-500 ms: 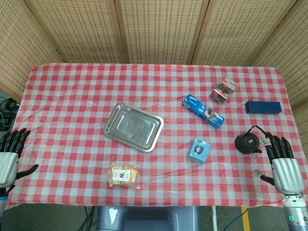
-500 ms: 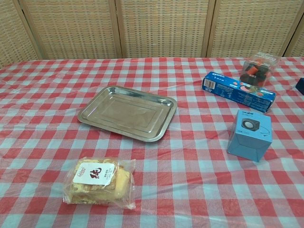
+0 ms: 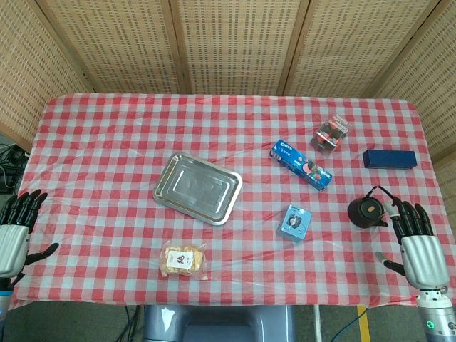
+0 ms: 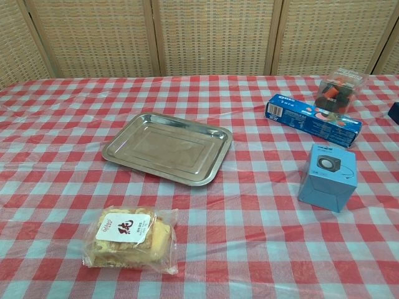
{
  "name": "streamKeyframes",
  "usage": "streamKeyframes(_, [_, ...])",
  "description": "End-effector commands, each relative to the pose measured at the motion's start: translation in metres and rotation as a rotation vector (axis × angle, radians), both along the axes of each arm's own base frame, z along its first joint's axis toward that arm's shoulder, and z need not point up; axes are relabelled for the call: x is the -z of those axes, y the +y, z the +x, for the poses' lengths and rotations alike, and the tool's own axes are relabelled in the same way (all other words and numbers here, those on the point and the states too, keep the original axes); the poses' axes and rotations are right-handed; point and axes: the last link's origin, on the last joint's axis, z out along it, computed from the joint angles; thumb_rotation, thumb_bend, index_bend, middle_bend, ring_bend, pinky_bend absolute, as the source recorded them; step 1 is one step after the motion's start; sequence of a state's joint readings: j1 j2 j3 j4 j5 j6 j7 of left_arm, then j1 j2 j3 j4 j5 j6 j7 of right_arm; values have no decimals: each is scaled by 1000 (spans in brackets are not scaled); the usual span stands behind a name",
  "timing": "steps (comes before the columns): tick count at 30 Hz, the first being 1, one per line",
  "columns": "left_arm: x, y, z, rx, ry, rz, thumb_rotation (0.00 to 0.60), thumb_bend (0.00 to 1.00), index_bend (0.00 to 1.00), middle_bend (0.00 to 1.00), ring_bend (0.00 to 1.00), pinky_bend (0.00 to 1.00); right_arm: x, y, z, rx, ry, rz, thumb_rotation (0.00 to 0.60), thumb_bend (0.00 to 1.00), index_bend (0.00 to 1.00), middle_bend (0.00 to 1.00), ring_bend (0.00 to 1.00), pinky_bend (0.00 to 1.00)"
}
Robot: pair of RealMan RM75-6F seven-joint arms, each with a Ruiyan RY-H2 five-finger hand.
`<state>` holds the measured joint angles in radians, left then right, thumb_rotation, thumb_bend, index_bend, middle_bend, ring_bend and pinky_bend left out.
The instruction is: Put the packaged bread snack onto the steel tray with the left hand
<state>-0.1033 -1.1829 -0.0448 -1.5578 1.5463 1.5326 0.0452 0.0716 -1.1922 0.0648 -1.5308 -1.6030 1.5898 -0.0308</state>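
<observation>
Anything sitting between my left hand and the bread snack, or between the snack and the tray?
Nothing visible. Only bare cloth lies between the left hand and the packaged bread snack, and between it and the steel tray.

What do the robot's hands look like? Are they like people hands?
Sort of. The left hand and right hand each have thin black fingers on a silvery-grey metal palm. Below the right one, a grey wrist shows a small green light.
</observation>
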Motion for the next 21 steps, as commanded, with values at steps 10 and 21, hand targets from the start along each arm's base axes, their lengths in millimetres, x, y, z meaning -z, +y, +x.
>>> streamKeyframes(10, [2,-1,2,1,3,-25,600,70,0,0,0,0,-1,0,-1,7,-4,3,600,0,0,0,0,0])
streamKeyframes(21, [12,-3,15,50,18,-126,600,77,0,0,0,0,-7,-1,-3,11,-32,-11,600,0,0,0,0,0])
